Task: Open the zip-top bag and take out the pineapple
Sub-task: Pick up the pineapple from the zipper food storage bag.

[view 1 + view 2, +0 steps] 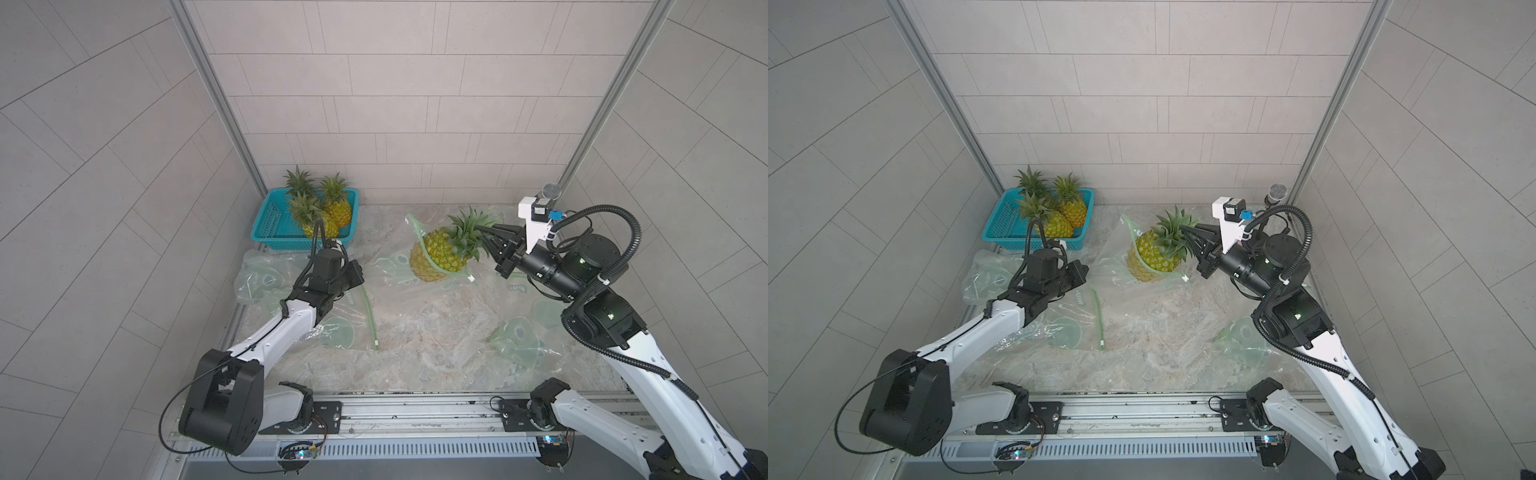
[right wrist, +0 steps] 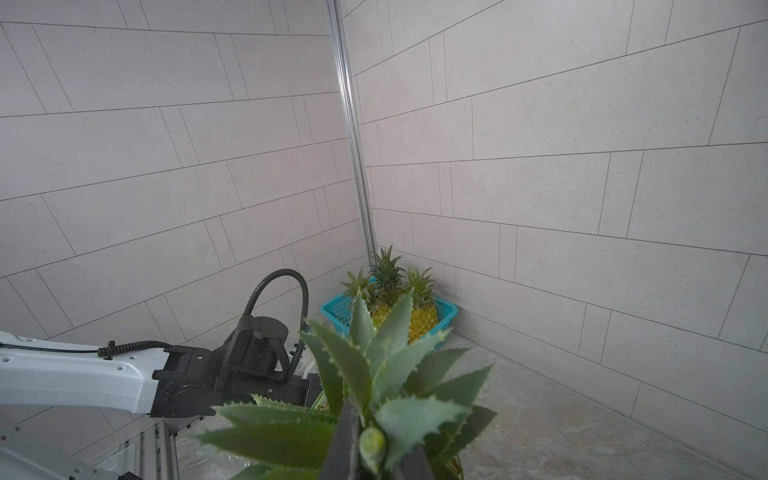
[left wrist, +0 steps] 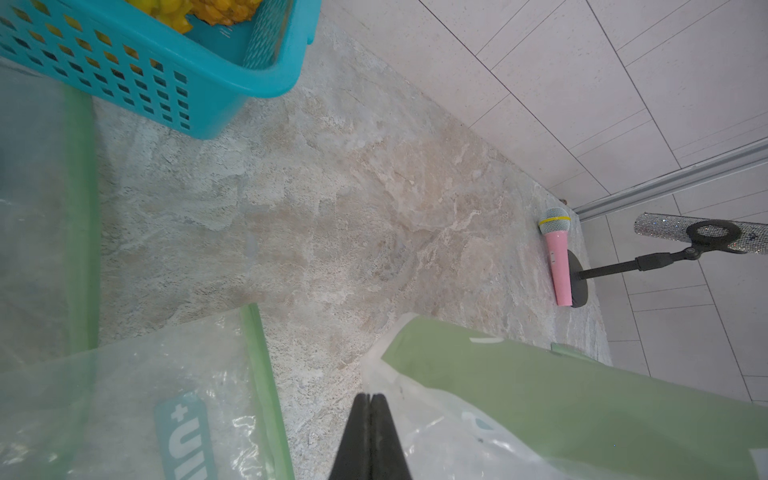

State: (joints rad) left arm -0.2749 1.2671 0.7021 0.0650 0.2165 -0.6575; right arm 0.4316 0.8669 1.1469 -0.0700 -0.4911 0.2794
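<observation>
The light is bright, soft and even, and the shadows on the tabletop (image 1: 436,332) are faint with soft edges. In both top views the wall tile lines bow toward the edges. Small white glints sit on a crinkled clear bag (image 3: 232,415). Close to the wrist lenses, the left gripper (image 3: 370,399) and the pineapple crown (image 2: 386,374) are in fair focus, as are the far walls.
</observation>
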